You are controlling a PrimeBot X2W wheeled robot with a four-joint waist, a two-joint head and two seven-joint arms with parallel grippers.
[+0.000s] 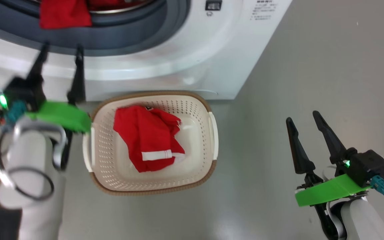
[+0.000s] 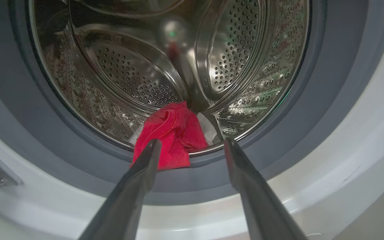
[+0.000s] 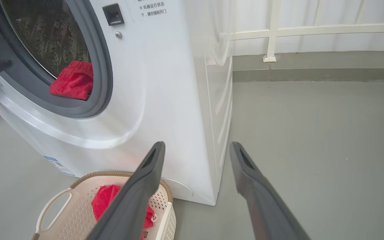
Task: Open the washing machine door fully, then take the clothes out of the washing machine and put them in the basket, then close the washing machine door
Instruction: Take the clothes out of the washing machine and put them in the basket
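The right gripper (image 1: pixel 302 116) hung over the grey floor (image 1: pixel 312 66), well to the side of the basket (image 1: pixel 212 123), its jaws spread and empty. A red jersey (image 1: pixel 145 140) lay crumpled in the basket, which stood just in front of the washing machine (image 1: pixel 195 50). Farther on, the left gripper (image 1: pixel 62 46), jaws spread around nothing, pointed at another red garment (image 2: pixel 175 130) draped over the lip of the steel drum (image 2: pixel 128 73), with some white cloth (image 2: pixel 208 128) behind it.
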